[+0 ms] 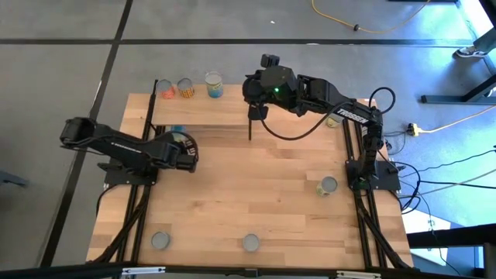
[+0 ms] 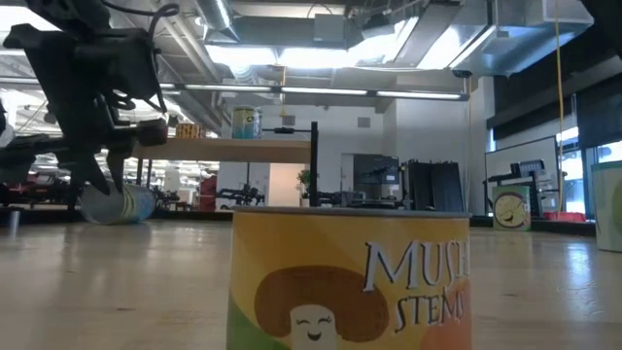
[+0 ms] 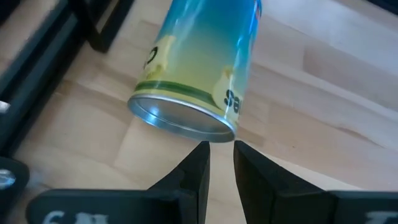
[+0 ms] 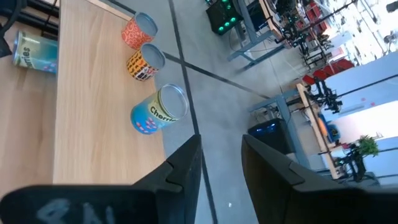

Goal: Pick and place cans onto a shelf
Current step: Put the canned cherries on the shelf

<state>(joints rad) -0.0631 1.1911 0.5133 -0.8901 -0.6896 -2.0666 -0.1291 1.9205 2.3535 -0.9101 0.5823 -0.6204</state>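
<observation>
Left claw (image 3: 221,163) parted, nothing grasped, hovering just in front of toppled blue-and-yellow tin can (image 3: 198,68) lying on light-wood tabletop (image 3: 323,124). Right claw (image 4: 221,158) parted, empty, held above light-wood shelf board (image 4: 93,112); three upright cans (image 4: 146,62) seen beyond it. Risk judged: round can rolled away if nudged by one finger first, grasp missed.

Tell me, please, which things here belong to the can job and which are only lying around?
Job:
- shelf
- orange can, yellow can, blue can on it
- tipped can before left gripper
- standing cans on table
- right gripper near shelf

Lying about:
- yellow cable on floor
- black cables beside table
</observation>
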